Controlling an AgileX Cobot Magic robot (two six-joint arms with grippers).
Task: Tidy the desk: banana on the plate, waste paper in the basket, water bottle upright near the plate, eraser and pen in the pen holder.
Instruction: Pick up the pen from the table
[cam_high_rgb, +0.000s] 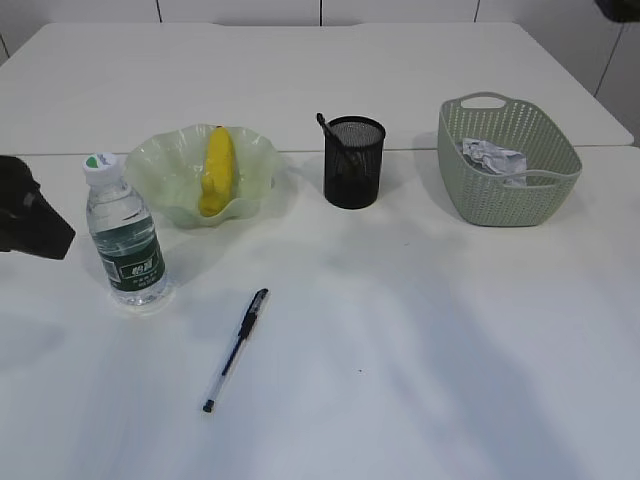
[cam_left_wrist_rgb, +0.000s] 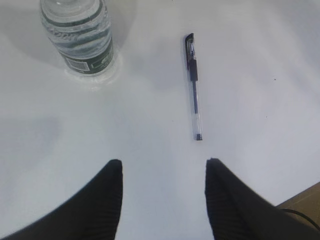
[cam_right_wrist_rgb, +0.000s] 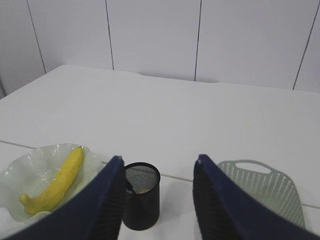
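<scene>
Exterior view: a plain white table with a seam running across it stands before white panelled walls. The banana lies in the ruffled pale green plate. The water bottle stands upright just in front of the plate; its dark green label carries white print too small to read. A pen lies loose on the table. The black mesh pen holder has a dark pen top sticking out. The crumpled waste paper sits in the grey-green basket.

Left wrist view: the left gripper hangs empty above the table, fingers apart, the pen just ahead.

Right wrist view: the right gripper holds nothing, fingers apart, facing the pen holder, where a pale yellow bit, probably the eraser, shows inside.
</scene>
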